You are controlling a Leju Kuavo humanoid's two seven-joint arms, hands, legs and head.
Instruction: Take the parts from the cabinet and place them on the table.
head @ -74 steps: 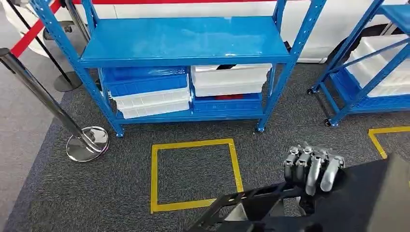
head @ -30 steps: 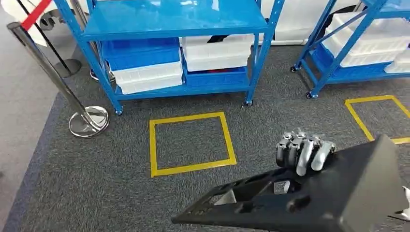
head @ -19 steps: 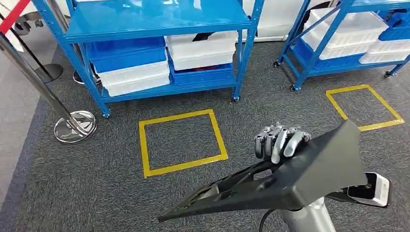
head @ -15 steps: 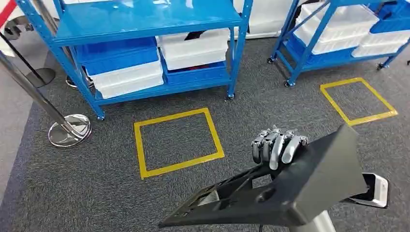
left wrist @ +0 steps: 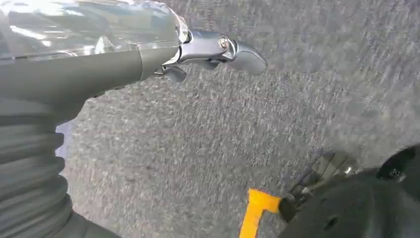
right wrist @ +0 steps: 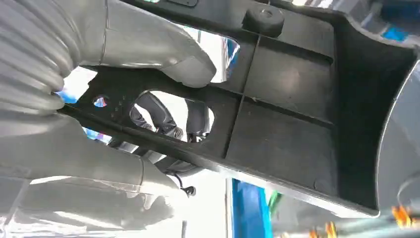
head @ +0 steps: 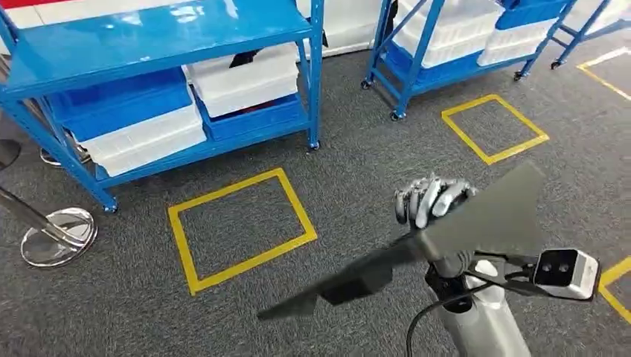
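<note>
Grey carpet floor (head: 357,171), whole frame, marked with yellow taped squares: one lower left of centre (head: 239,227), one upper right (head: 494,126). Blue shelving rack (head: 160,33), upper left, lower shelf stacked with blue and white bins (head: 245,82); across the earlier head views it sat square in the upper middle, and the whole scene has since slid leftward and tilted, so the camera has turned with the robot, not the furniture. Second blue rack on castors (head: 439,37), upper centre-right, loaded with white bins, now much further into frame than before. Chrome barrier post base (head: 58,235), left edge, lower. Black moulded plastic part (head: 446,238), lower right of the head view: a long flat panel with ribs and cut-outs, tilted, its thin end pointing lower left, carried off the floor. Right hand (head: 431,199), centre right, fingers curled over the part's upper edge and thumb beneath, gripping it firmly; the right wrist view confirms the thumb (right wrist: 163,54) pressed on the ribbed underside. Left hand (left wrist: 218,49), hanging over bare carpet, holding nothing, fingers loosely extended. Judgement: the part has left the cabinet and is in transit; no table visible yet, so placement remains outstanding.
</note>
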